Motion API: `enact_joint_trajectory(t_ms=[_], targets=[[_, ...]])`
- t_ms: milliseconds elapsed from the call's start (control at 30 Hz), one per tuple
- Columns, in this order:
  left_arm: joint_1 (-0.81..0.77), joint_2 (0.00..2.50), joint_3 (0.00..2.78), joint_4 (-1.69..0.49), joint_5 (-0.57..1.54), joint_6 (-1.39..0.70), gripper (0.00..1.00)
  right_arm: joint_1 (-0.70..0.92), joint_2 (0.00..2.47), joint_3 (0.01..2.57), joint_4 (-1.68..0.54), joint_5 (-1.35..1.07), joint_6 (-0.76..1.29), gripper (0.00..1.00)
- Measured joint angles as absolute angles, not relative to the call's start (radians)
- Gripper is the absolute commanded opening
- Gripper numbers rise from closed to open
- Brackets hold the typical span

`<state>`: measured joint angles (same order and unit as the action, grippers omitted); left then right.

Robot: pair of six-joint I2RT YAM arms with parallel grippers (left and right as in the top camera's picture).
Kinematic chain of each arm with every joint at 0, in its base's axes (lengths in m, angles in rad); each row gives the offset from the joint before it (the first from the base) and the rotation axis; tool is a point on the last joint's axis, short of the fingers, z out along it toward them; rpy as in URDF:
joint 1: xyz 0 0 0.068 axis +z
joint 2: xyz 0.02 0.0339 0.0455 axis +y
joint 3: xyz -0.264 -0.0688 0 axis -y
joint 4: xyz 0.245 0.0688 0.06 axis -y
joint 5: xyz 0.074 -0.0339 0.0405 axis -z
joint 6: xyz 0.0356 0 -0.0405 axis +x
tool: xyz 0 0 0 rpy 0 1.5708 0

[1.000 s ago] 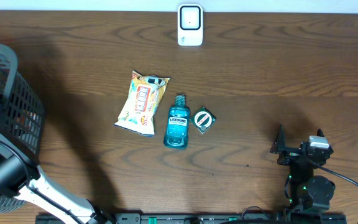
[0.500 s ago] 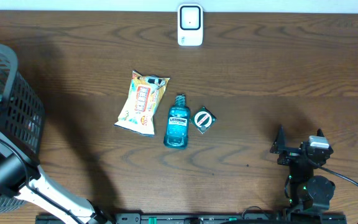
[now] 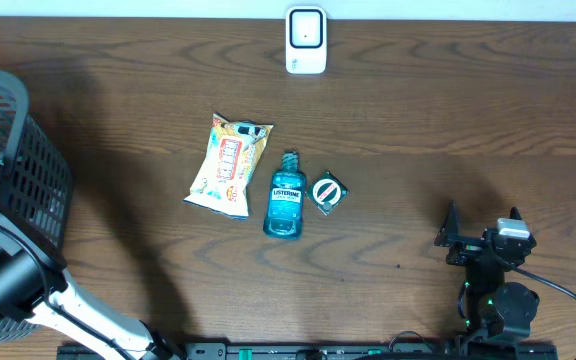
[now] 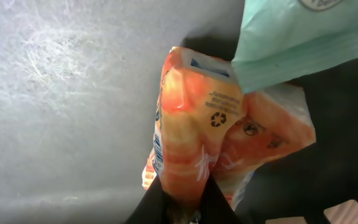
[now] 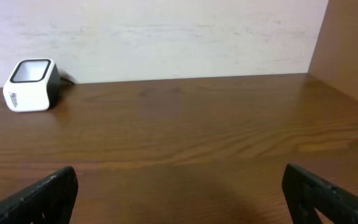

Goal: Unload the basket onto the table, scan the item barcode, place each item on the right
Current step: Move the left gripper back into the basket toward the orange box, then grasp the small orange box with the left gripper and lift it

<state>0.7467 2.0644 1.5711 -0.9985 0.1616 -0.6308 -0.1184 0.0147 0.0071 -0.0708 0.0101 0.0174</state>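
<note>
In the left wrist view my left gripper point(image 4: 184, 188) is shut on the lower end of an orange snack packet point(image 4: 197, 124), its black fingers point(image 4: 157, 202) pinching the packet from both sides. This happens inside the grey basket point(image 3: 30, 170) at the table's left edge, where the overhead view shows only the left arm reaching in. The white barcode scanner point(image 3: 306, 40) stands at the far middle of the table and also appears as the scanner point(image 5: 30, 84) in the right wrist view. My right gripper point(image 3: 478, 238) rests open near the front right, holding nothing.
A pale green packet point(image 4: 291, 37) lies over the orange one in the basket. On the table lie a yellow-and-white snack bag point(image 3: 228, 165), a blue Listerine bottle point(image 3: 286, 197) and a small dark packet point(image 3: 329, 192). A wall rises behind the scanner.
The left gripper has shut on the orange packet inside the basket. The overhead view shows almost no movement, and the right arm has stayed still.
</note>
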Motion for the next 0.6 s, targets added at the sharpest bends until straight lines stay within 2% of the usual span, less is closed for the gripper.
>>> enact_joint_trajectory(t_ms=[300,600], targets=[[0.810,1.968,1.545,-1.078,0.056,-0.612,0.07,-0.118,0.015,0.007,-0.070,0.010,0.017,0.99],[0.870,1.511,1.548,-1.054,0.064,-0.649,0.07,-0.118,0.015,0.007,-0.071,0.010,0.017,0.99]])
